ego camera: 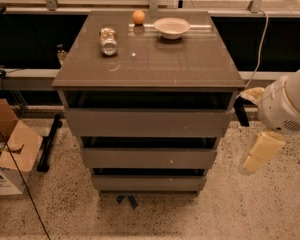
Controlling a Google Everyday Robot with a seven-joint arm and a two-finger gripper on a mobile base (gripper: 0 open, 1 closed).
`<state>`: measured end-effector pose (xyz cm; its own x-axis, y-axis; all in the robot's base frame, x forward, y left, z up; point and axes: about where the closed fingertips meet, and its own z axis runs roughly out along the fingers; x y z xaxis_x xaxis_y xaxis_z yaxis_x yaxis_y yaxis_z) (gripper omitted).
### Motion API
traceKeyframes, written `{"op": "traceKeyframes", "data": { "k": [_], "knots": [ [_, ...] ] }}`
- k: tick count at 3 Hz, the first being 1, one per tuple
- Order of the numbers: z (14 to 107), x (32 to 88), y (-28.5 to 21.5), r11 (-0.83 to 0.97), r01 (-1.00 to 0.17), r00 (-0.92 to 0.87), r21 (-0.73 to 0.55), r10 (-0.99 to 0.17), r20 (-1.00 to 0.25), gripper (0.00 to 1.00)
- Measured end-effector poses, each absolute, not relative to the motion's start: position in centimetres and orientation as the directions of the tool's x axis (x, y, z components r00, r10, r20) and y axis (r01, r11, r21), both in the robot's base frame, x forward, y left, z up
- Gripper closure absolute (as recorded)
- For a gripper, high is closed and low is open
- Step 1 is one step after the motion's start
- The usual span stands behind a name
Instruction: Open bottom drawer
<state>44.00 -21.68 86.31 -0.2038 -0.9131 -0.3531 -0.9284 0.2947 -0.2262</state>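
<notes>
The bottom drawer is the lowest and slimmest of three grey-brown handleless fronts on the cabinet, near the floor, and its front sits in line with the stack. Above it are the middle drawer with a small white speck and the tall top drawer. My gripper hangs cream-coloured under the white arm at the right of the cabinet, level with the middle drawer and well apart from every front.
On the cabinet top lie a can on its side, an orange and a white bowl. A cardboard box stands on the floor at left beside a black bar. A cable hangs at the back right.
</notes>
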Motion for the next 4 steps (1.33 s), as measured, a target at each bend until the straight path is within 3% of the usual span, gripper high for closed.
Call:
{"op": "traceKeyframes", "data": {
  "k": [2, 4],
  "knots": [
    [84.5, 43.8, -20.8, 0.281, -0.934, -0.201, -0.220, -0.924, -0.324, 0.00],
    [78.8, 44.1, -22.1, 0.317, -0.917, -0.200, -0.243, -0.891, -0.407, 0.00]
  ]
}}
